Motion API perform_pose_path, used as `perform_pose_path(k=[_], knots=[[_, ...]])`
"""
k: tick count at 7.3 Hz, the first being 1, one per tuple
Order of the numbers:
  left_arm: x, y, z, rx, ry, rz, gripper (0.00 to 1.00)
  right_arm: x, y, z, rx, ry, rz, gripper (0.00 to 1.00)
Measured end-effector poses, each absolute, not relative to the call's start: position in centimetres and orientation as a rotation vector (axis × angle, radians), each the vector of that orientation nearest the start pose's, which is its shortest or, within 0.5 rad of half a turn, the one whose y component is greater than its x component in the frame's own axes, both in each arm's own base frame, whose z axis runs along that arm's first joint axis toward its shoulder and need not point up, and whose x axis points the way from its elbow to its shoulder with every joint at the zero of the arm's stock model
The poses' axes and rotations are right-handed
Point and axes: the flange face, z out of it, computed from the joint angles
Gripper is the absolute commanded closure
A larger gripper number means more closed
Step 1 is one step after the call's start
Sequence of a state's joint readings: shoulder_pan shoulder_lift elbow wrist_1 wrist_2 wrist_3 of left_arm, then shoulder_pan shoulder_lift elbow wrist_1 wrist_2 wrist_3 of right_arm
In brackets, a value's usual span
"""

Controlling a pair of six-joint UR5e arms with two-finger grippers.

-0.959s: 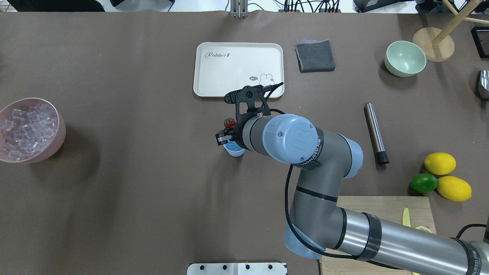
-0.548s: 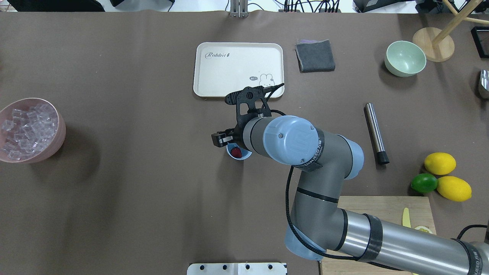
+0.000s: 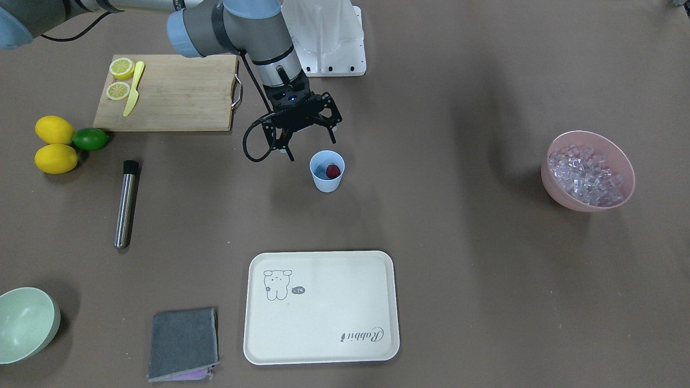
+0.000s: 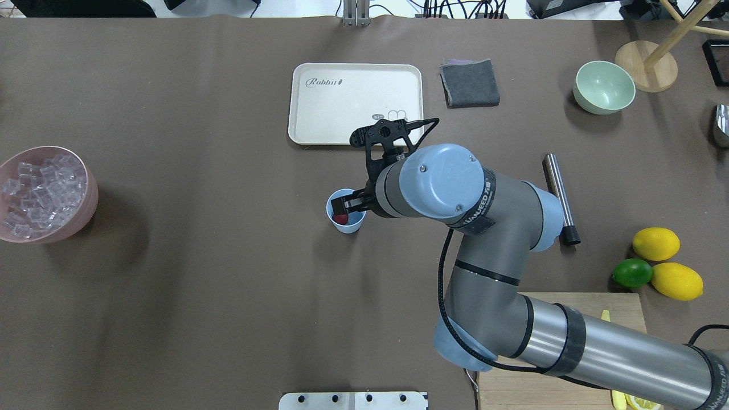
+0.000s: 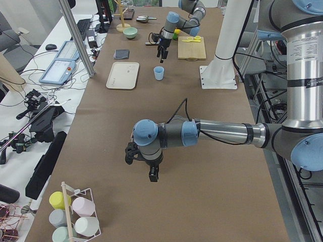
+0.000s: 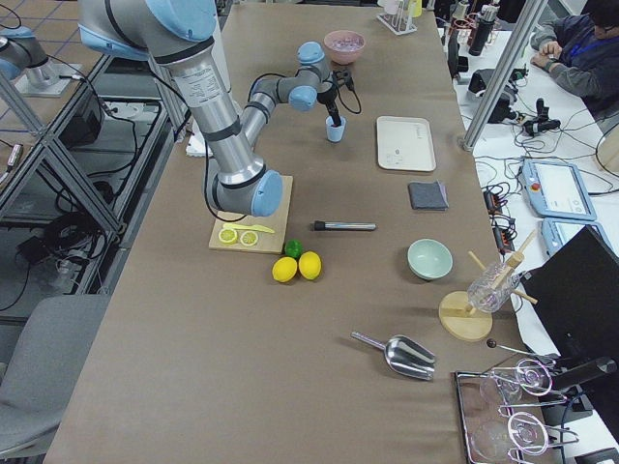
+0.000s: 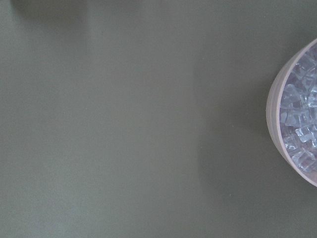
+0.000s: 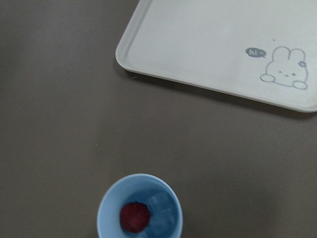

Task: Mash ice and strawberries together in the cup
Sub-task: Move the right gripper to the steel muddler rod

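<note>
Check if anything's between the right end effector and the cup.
Nothing visible. The right end effector hangs open close above the cup, with no object in the gap. The cup holds the strawberry and ice.

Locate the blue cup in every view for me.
Front-facing: cup centre, above the tray.
Overhead: cup centre, below the tray.
Exterior left: cup upper centre, right of tray.
Exterior right: cup upper centre, left of tray.
Left wrist: not in view.
Right wrist: cup bottom edge, below tray.
Shared landmark: tray.
</note>
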State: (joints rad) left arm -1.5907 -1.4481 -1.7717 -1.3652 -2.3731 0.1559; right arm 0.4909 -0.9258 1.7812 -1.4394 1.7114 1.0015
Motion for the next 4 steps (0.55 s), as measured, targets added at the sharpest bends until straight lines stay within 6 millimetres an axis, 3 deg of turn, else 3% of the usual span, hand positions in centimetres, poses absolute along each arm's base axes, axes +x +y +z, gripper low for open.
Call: perform_pose_path(k=[2,4], knots=[[-7.0,-42.8,63.4,-0.047,0.808,0.079,0.02,-47.0,-45.0,20.7,0.228,-0.801,-0.096,0.0],[-7.0,-42.8,63.3,-0.042,0.807,0.081,0.02,-39.8,-48.7,26.5,0.159,-0.753,-0.12,0.0]])
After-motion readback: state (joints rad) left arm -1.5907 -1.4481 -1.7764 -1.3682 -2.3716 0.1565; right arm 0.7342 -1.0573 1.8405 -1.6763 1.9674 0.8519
